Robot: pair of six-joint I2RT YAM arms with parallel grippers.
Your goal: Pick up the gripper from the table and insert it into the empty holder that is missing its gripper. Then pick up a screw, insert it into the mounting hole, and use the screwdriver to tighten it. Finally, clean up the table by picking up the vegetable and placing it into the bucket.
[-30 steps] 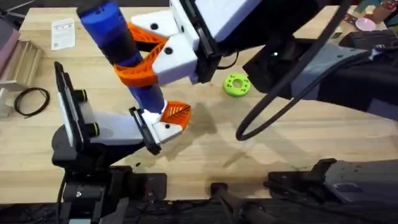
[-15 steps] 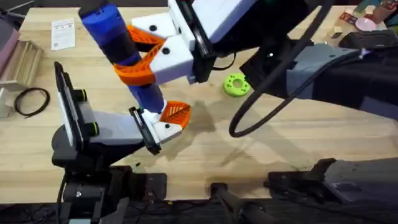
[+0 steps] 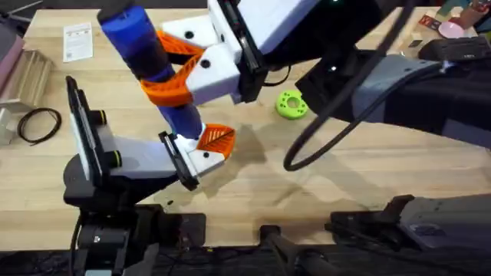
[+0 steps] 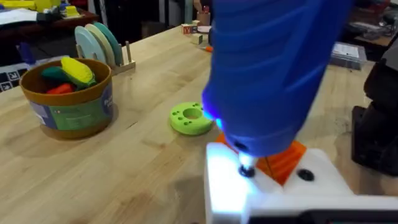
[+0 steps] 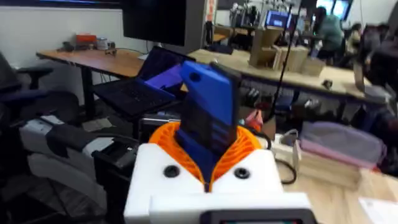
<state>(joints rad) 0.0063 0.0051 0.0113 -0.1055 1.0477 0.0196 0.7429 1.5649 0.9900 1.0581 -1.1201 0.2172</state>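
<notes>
My right gripper (image 3: 170, 67) reaches across from the right and is shut on the blue screwdriver (image 3: 142, 46), its orange pads (image 3: 167, 93) pressed on the barrel. The tool stands tilted, bit down, on the white holder (image 3: 192, 161) at the end of my left gripper (image 3: 201, 152). The bit sits in the mounting hole (image 4: 247, 171) of the white holder (image 4: 267, 186). The orange gripper (image 3: 217, 139) is seated in that holder; its orange face (image 4: 286, 158) shows behind the bit. The screw is hidden under the bit. The bucket (image 4: 67, 96) holds yellow, red and green toys. The vegetable is out of view.
A flat green disc (image 3: 292, 104) with holes lies right of the holder. A black cable loop (image 3: 38, 124), a paper card (image 3: 77, 40) and a wooden rack (image 3: 31, 73) sit at the left. The right arm's black cable (image 3: 314, 149) hangs over the table's middle.
The arms, screwdriver and holder stay where they were. Only the right arm's hanging cable has swayed a little.
</notes>
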